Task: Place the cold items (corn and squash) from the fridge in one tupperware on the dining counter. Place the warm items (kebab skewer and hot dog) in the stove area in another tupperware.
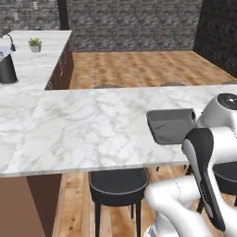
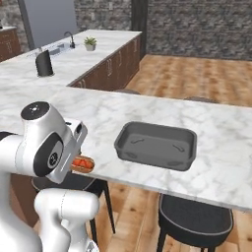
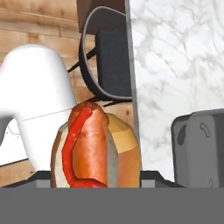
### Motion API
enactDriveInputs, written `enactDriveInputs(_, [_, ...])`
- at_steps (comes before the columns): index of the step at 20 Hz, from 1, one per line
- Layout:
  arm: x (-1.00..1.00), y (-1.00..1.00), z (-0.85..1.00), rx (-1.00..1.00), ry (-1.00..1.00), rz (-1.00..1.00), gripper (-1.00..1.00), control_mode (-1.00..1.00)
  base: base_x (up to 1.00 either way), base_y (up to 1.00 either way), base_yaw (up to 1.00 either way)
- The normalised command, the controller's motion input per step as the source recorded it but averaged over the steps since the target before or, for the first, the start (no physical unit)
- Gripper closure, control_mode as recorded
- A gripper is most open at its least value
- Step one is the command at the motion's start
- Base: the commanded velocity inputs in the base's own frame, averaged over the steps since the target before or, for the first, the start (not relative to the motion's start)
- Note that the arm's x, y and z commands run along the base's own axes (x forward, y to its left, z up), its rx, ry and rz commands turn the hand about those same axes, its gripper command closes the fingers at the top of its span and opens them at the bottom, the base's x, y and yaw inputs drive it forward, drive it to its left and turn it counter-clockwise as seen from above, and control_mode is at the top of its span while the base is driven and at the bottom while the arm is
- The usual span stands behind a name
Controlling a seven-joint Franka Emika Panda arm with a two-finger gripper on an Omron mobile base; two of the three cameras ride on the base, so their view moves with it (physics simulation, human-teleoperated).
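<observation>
My gripper (image 2: 78, 160) is shut on the hot dog (image 2: 82, 164), a red-orange sausage in a tan bun that looms large in the hand view (image 3: 94, 148). It hangs just off the near edge of the dining counter (image 2: 221, 147), on the stool side, left of an empty dark grey tupperware (image 2: 156, 145). That tupperware (image 1: 171, 126) sits on the marbled slab (image 1: 92, 125) near its front edge, partly behind my arm. In the hand view its corner (image 3: 201, 148) shows at the right, on the counter (image 3: 175, 52).
Black stools (image 1: 118, 185) (image 2: 194, 219) (image 3: 109, 61) stand under the counter's near edge. A second marbled counter runs off to the left with a black cylinder (image 2: 44, 63), a sink and a small potted plant (image 2: 90, 43). Wooden floor lies beyond.
</observation>
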Motion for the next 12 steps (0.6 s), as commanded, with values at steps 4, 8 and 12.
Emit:
enactDriveInputs(4, [0.00,0.00,0.00,0.00,0.00,0.00,1.00,1.00,0.45,-0.23,0.29])
enactDriveInputs(8, [0.23,-0.73,-0.02,0.04,0.00,0.28,1.00,-1.00,0.00,0.00,0.00])
enactDriveInputs(12, [0.61,-0.42,0.00,0.00,0.05,0.03,1.00,-1.00,0.00,0.00,0.00])
